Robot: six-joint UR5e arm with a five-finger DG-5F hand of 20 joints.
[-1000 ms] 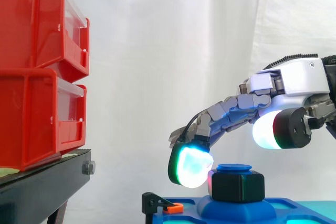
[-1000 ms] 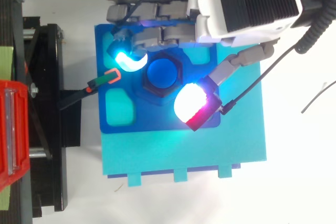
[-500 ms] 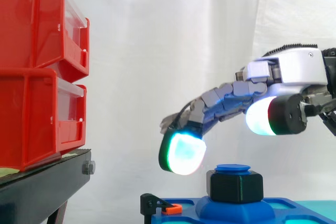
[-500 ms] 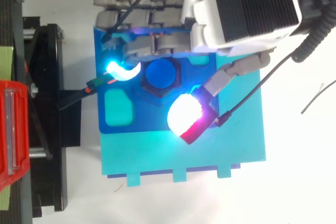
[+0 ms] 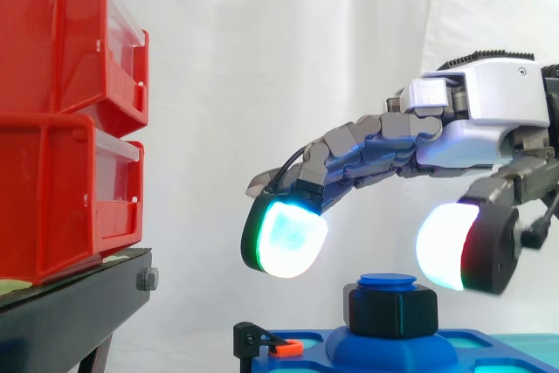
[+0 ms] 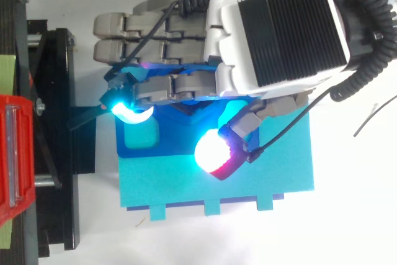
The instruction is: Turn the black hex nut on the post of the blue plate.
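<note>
The grey-and-white robot hand [image 5: 485, 124] hangs over the black hex nut [image 5: 393, 310], its fingers [image 5: 284, 238] loosely spread and holding nothing. The nut sits on the round blue post [image 5: 387, 281] of the blue plate [image 5: 476, 339], below the gap between the glowing fingers and thumb, touching neither.

matt black plastic hex nut [image 5: 393, 310] on smooth blue plastic plate [image 6: 177, 144]; glossy red plastic bins [image 5: 52, 58]; white cloth curtain [image 5: 262, 58]; hand [image 5: 489, 124] with smooth white shell and translucent pads [image 5: 284, 238].
</note>
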